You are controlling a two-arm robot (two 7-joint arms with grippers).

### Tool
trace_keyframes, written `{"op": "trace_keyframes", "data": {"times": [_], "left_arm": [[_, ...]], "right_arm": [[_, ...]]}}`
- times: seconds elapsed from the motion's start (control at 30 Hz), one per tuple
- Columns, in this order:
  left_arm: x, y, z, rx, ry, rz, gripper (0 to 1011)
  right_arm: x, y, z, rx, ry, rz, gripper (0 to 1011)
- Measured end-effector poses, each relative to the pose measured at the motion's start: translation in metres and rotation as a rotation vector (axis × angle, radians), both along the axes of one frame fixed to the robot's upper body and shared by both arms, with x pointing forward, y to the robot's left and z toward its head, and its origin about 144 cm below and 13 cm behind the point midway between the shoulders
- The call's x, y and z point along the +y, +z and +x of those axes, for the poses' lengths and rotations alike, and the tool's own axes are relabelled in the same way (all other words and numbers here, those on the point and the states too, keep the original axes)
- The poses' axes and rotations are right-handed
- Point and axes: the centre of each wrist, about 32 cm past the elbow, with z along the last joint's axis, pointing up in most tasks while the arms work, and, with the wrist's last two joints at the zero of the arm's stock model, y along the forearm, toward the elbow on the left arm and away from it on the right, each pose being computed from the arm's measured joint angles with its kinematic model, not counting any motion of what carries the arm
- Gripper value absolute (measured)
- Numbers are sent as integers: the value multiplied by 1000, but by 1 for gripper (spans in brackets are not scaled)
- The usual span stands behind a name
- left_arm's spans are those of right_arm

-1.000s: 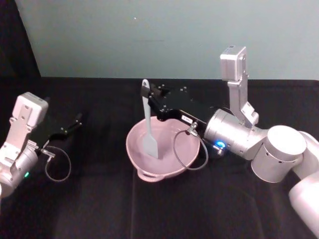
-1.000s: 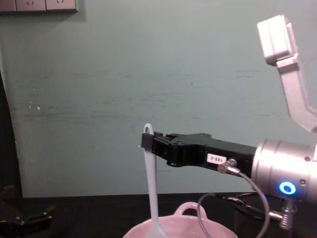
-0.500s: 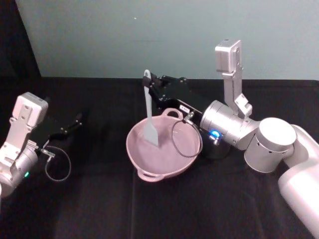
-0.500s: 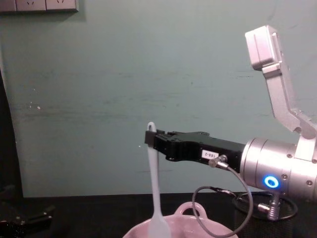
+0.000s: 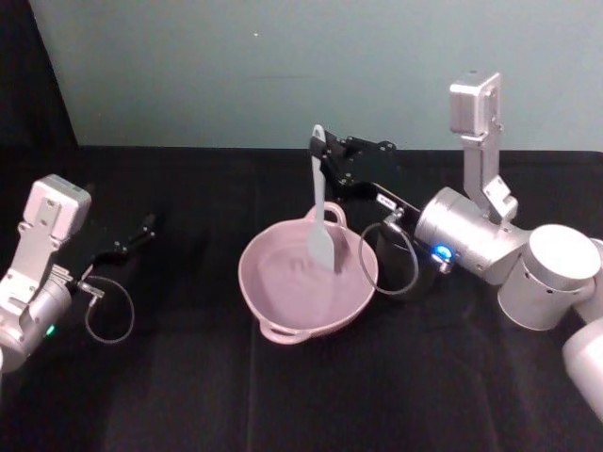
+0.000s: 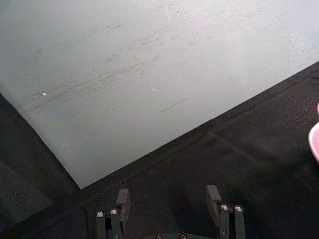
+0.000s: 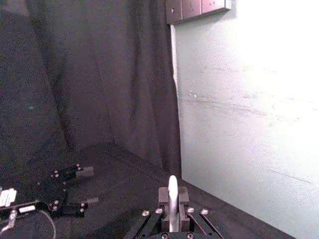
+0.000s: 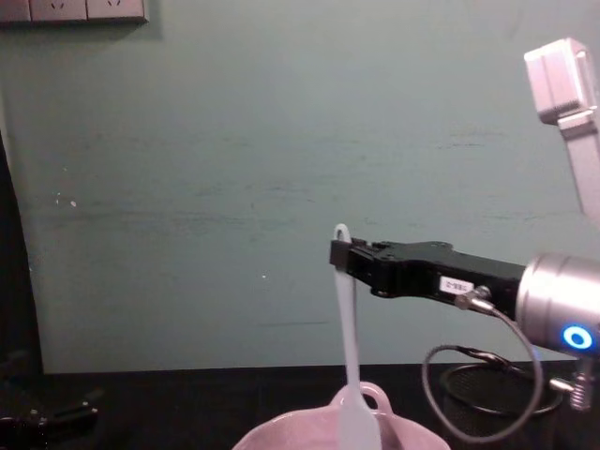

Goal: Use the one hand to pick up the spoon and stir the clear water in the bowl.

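Pale teal wall (image 8: 187, 187); black-draped table (image 5: 283, 405); dark curtain (image 7: 99, 74) at left; wall sockets (image 8: 75, 9)

The head view looks down on the bowl (image 5: 252, 294) and spoon (image 5: 318, 193), the chest view meets both low and side-on, and the wrist views face the wall (image 5: 236, 75).

Black tablecloth (image 5: 188, 395), teal wall (image 5: 236, 75)

The tabletop (image 5: 188, 395) is covered in black cloth and runs back to a pale green wall (image 5: 236, 75). A pale pink round bowl (image 5: 247, 287) stands on it near the middle, one small loop handle on its near rim and another at the far rim.
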Motion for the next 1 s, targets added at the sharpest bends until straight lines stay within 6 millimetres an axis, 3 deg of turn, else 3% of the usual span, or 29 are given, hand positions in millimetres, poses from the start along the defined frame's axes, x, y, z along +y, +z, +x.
{"op": "trace_keyframes", "data": {"times": [0.27, 0.53, 1.0], "left_arm": [[0, 0, 0, 0, 0, 0, 1011], [0, 0, 0, 0, 0, 0, 1011], [0, 0, 0, 0, 0, 0, 1011]], "right_arm": [[-8, -1, -14, -2, -1, -5, 110], [3, -4, -31, -9, 39, -2, 110], [34, -9, -23, 1, 101, 16, 110]]}}
